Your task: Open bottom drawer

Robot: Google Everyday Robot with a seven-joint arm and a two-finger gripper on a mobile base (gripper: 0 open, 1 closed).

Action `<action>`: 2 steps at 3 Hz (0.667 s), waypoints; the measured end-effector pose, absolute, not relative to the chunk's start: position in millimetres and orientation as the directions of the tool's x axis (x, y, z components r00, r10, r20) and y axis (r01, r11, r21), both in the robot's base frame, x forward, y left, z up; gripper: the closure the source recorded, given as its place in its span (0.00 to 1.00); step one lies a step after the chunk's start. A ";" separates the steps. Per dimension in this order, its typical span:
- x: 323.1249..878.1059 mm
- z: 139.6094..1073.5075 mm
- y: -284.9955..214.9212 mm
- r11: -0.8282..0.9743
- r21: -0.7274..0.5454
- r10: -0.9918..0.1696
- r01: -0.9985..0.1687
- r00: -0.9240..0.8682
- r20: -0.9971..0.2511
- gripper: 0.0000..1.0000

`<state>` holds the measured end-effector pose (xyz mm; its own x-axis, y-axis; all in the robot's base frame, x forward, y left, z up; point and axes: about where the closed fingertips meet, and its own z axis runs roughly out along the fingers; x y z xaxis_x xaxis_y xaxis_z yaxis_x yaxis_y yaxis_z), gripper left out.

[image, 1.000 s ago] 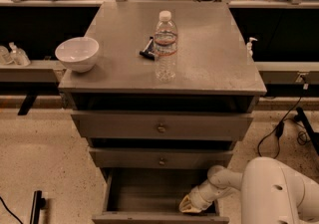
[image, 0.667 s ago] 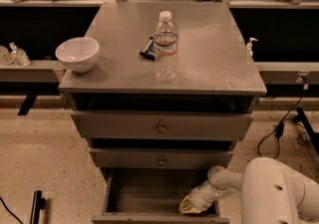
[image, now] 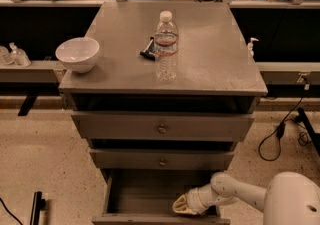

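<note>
Bottom drawer (image: 142,196) at 6 o'clock, pulled out; front cut off by frame edge, knob hidden. Gripper (image: 186,204) inside drawer's right part; closed. White arm (image: 235,192) reaches in from 4 o'clock, bent.

Taking the cabinet (image: 210,54) top as the dial, with 12 o'clock at its far edge, the bottle (image: 165,46) is standing upright near the front edge. The small tool (image: 147,50) is lying just beside the bottle at its 10 o'clock. The bowl (image: 77,54) is sitting at 9 o'clock, on the left edge. Under the top, at 6 o'clock, the top drawer (image: 162,128) is sitting over the middle drawer (image: 162,161), and the bottom drawer (image: 142,194) is sticking out nearest the camera. The gripper (image: 184,205) is resting inside the bottom drawer, toward its right front, with the arm (image: 235,191) reaching in from 4 o'clock. A cable (image: 278,136) is lying on the floor (image: 40,154) at 3 o'clock.
</note>
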<state>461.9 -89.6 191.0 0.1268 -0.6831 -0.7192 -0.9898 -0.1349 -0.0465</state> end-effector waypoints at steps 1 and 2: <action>461.6 191.0 -89.7 -0.135 -0.045 -0.684 -0.990 0.126 -0.719 1.00; 464.5 196.0 -90.5 -0.124 -0.063 -0.693 -0.990 0.132 -0.709 1.00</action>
<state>464.5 -90.5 196.0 0.1319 -0.6931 -0.7086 -0.9903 -0.1242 -0.0629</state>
